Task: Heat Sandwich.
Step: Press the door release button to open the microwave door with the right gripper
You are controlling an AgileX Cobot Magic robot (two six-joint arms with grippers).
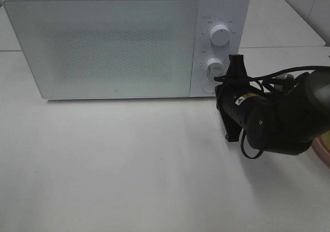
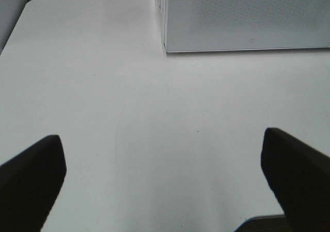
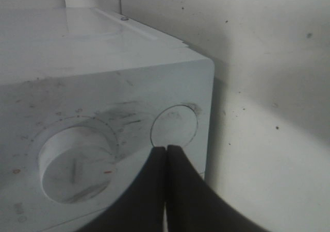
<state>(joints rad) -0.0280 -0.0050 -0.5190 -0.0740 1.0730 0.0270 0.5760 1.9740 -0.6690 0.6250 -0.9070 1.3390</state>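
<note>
The white microwave point(image 1: 103, 41) stands at the back of the table with its door closed. My right gripper point(image 1: 217, 86) is shut and empty. In the right wrist view its tips point(image 3: 166, 149) sit at the edge of the round button point(image 3: 174, 125), which lies below the lower knob point(image 3: 77, 162) on the control panel. My left gripper point(image 2: 165, 183) is open and empty over bare table, and a corner of the microwave point(image 2: 247, 15) lies ahead of it. The left gripper is out of the high view. The sandwich is not in view.
The rim of a round pink plate point(image 1: 322, 149) shows at the right edge, partly behind my right arm. The upper knob point(image 1: 221, 35) sits on the panel. The white table point(image 1: 129, 165) stretches in front of the microwave.
</note>
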